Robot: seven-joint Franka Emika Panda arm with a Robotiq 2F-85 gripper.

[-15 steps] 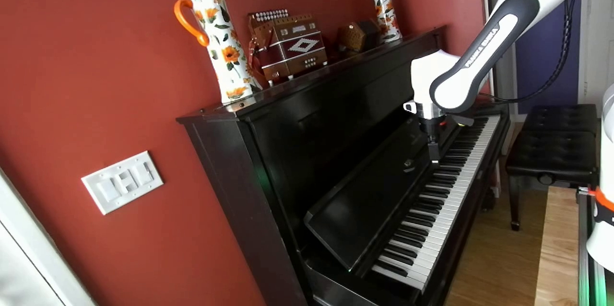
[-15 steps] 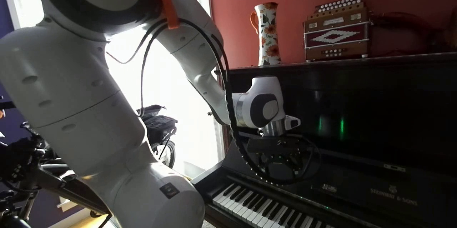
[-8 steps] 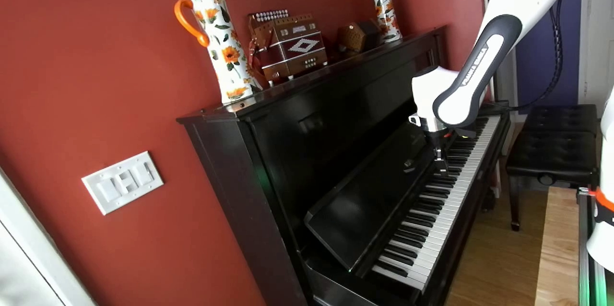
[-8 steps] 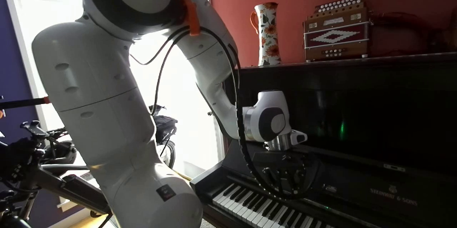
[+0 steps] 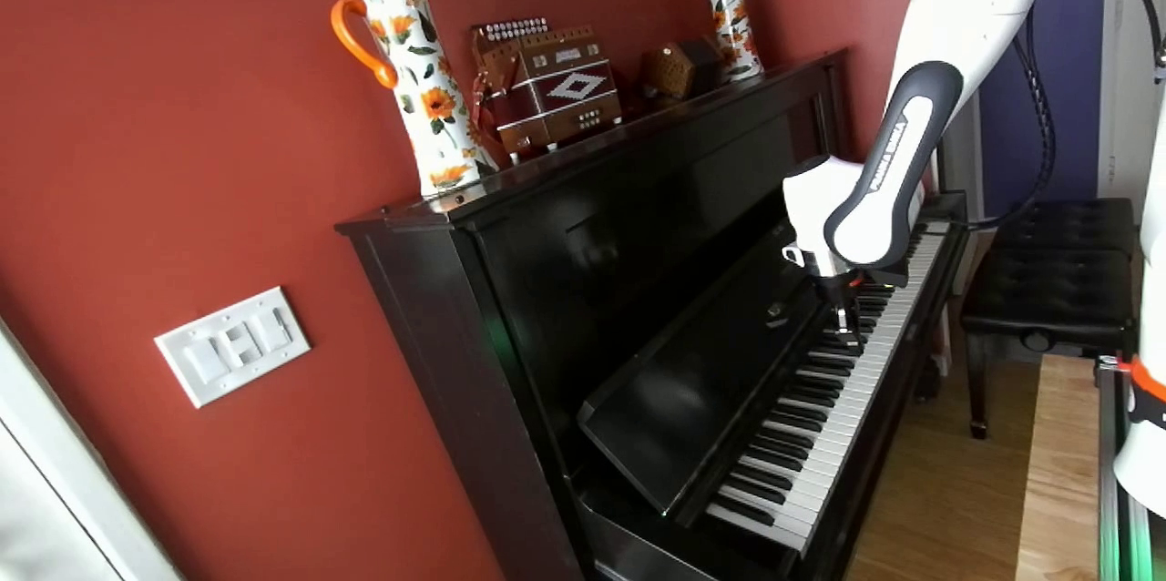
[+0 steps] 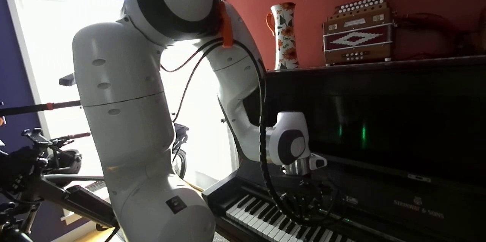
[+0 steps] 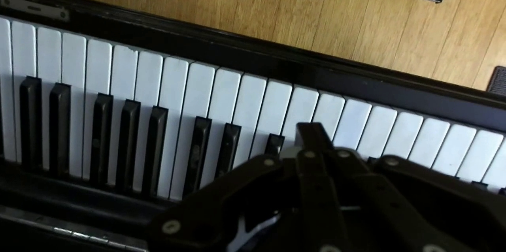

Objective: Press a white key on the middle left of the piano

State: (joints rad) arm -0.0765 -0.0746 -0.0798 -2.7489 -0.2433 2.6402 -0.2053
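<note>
The black upright piano [image 5: 419,362] stands against the red wall, its keyboard uncovered. In the wrist view a row of white keys [image 7: 174,78] runs across the picture, with black keys [image 7: 128,121] between them. My gripper [image 7: 314,129] is shut, its fingers pressed together with nothing between them. Its tips overlap the white keys just right of the middle of that view. In an exterior view the gripper [image 5: 849,342] points down at the keyboard; whether it touches a key I cannot tell. The keys under the gripper body are hidden.
Floral vases [image 5: 428,89] and an accordion [image 5: 551,94] stand on the piano top. A black padded bench [image 5: 1048,280] is beyond the keyboard, and a wooden tabletop [image 5: 1057,463] lies beside the arm base. A cable [image 6: 262,151] loops down along the arm.
The arm has come down toward the keyboard and shifted slightly to the right in the first exterior view. The gripper has gone from open to shut.
</note>
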